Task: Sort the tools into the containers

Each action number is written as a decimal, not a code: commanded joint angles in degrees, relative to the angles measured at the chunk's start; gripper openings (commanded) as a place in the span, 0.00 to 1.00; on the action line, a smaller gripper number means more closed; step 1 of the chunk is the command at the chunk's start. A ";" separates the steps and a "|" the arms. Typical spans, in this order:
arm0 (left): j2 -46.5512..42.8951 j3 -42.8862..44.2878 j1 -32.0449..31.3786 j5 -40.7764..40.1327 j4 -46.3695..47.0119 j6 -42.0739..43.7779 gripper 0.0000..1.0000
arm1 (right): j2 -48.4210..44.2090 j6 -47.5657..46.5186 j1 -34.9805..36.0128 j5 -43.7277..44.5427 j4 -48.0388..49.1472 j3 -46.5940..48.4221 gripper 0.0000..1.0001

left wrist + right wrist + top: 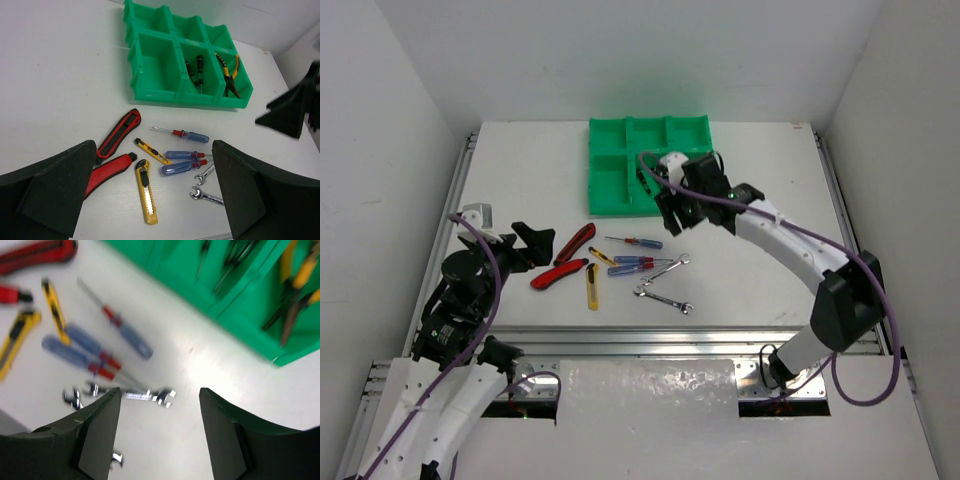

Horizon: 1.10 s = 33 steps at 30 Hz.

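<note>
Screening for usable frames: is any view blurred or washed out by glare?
Right wrist: motion-blurred throughout, blue screwdrivers and green tray smeared. Left wrist: sharp, yellow box cutter crisp. Top external: even light, soft shadows, mild glare on the shiny plate between the arm bases.

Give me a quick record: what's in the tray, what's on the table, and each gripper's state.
Tray: green, six compartments
In tray: two dark screwdrivers in one compartment, yellow pliers in the next
On table: two red utility knives, two yellow box cutters, three blue screwdrivers, wrenches
Left gripper: open, empty
Right gripper: open, empty
</note>
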 commanded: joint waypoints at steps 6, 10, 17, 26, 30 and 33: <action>0.39 0.22 -0.60 -0.20 2.33 0.87 1.00 | -4.29 3.34 5.64 -0.42 1.45 -16.01 0.63; 1.17 0.22 -0.52 -0.29 2.33 0.95 1.00 | -3.76 5.36 7.67 0.55 3.03 -16.99 0.79; 3.02 0.40 -0.60 -0.82 1.98 0.87 1.00 | -0.69 5.64 8.02 -1.38 7.86 -15.32 0.80; 6.18 0.92 -0.52 -0.38 1.46 0.96 1.00 | 18.79 -8.95 6.61 -4.53 -2.22 7.40 0.71; 6.19 0.75 -0.52 -0.12 1.81 0.96 1.00 | 26.80 -11.33 5.73 -6.82 -5.84 16.73 0.64; 6.45 0.75 -0.52 -0.03 1.72 1.04 1.00 | 30.50 -12.30 5.47 -8.22 -9.35 20.97 0.60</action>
